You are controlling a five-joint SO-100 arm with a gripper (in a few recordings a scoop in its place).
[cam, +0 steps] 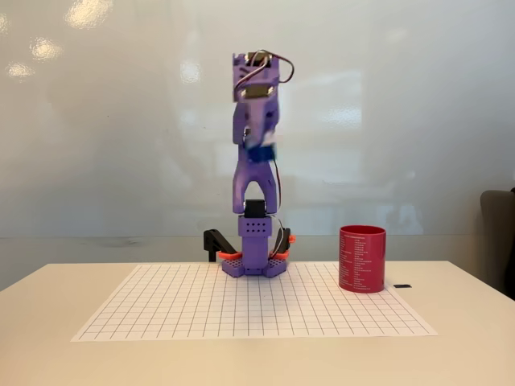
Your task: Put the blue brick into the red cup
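Purple gripper is up high in the fixed view, and it looks a bit blurry. Something small and bright blue sits at about its tip. That is most likely the blue brick, held up in the air. The blur hides the fingers, so I cannot tell for sure if they are squeezed tight on it. I think the brick is lifted this high so it can go over the rim of the cup without bumping it.

The brick looks like hard, shiny plastic with a boxy shape. Its studs are too fuzzy to see.

The red cup stands upright on the table, off to the right and well apart from the arm. It is a round cup with straight sides and rows of tiny white letters. Its open top faces up, ready for the brick to drop in.

The arm's base sits at the back edge of a white paper mat with a grid. A small black bit lies just right of the cup. The table is smooth and pale.
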